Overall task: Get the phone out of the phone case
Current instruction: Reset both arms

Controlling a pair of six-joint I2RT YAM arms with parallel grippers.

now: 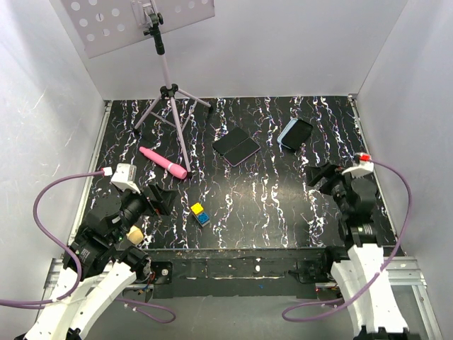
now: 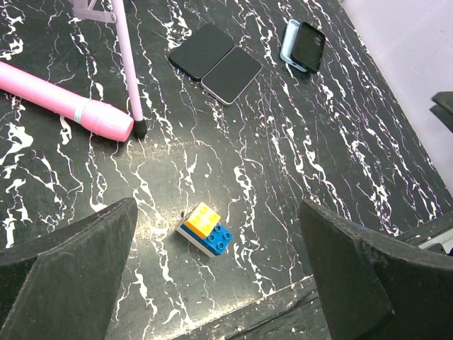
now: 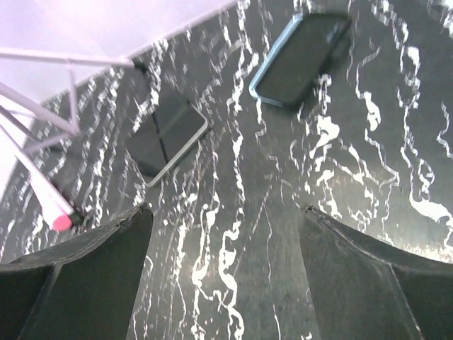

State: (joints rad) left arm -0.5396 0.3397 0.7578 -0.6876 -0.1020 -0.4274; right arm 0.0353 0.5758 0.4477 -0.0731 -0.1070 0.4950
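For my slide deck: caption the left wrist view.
Open left gripper over the toy bricks; beyond lie the pink tube, two dark slabs and the phone with the phone case.

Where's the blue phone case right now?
From above, the phone case lies far right on the table, just right of two dark phones, beyond the right hand.

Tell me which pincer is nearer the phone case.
Right. The right pincer hovers just short of the case, on its near side; the left pincer is far off, beside the blocks.
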